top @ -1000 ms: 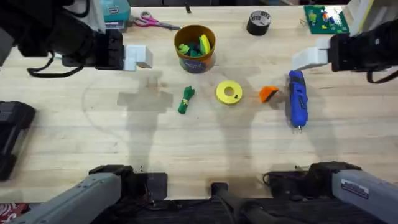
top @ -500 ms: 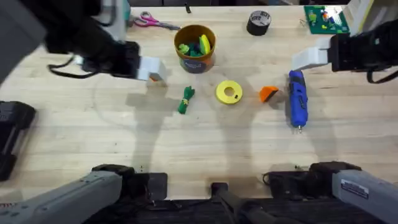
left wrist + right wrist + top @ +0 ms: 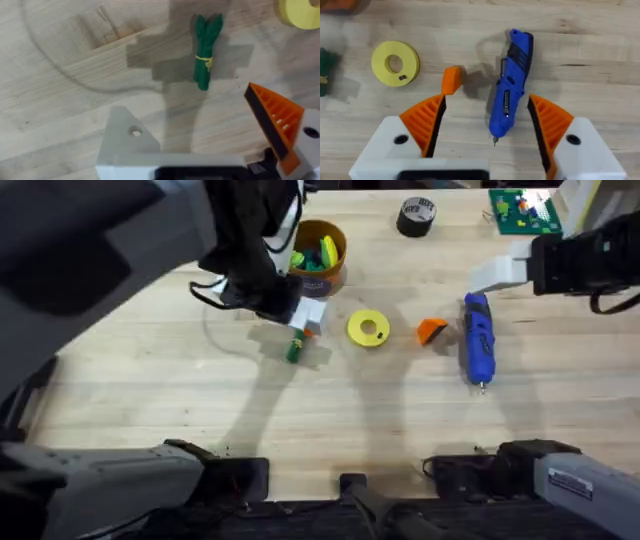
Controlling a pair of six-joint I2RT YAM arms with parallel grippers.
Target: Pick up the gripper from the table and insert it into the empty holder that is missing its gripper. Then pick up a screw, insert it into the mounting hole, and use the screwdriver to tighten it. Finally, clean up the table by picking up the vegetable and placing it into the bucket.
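Hovering just above the green toy vegetable point(image 3: 297, 340), the left gripper point(image 3: 306, 317) has its jaws spread; one white holder point(image 3: 131, 142) lacks its orange finger, the other carries one. Beyond the vegetable stands the mustard-yellow bucket point(image 3: 315, 272). Beside the vegetable lie a flat yellow ring point(image 3: 368, 329), then the loose orange gripper point(image 3: 431, 331), then the blue screwdriver point(image 3: 477, 340). The right gripper point(image 3: 487, 127) hangs over the screwdriver, fingers wide apart.

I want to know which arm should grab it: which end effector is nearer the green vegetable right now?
Left. The left end effector hangs almost directly over the vegetable, open. The right end effector sits far across the table, beyond the yellow ring and near the screwdriver.
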